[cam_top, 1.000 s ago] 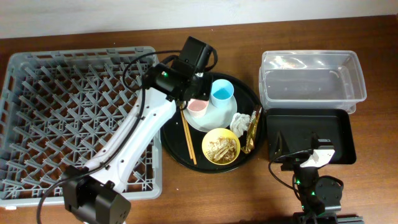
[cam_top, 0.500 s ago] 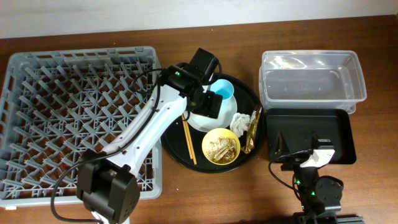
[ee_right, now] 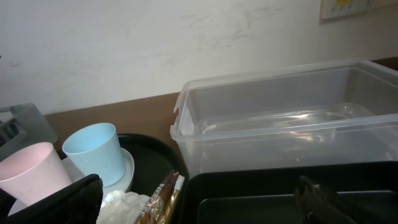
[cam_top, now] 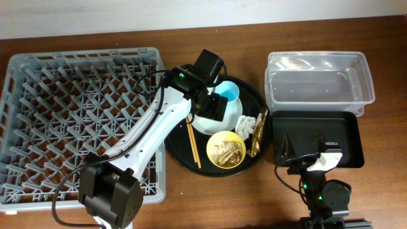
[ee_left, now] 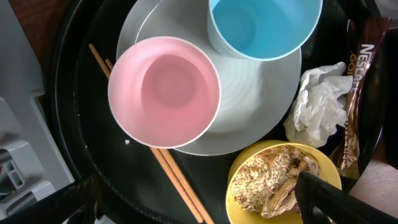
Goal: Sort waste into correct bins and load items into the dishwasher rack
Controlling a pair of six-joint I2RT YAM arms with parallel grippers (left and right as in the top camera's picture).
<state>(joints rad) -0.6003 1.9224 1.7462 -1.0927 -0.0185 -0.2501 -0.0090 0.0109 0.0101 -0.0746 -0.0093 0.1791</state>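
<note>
Robot lab workbench: brown wooden table (cam_top: 381,38), plain white wall (ee_right: 124,43), staged dishwasher rack (cam_top: 70,121).

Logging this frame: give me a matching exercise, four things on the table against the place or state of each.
Things:
1. pink cup
2. yellow bowl
3. paper napkin
4. clear tub

Places or states:
a. crumpled between the plate and the gold foil wrapper
b. holds beige food scraps
c. upright and empty, beside the blue cup
d. off the round tray, next to the shallow black tray

Pairs: 1-c, 2-b, 3-a, 4-d.
</note>
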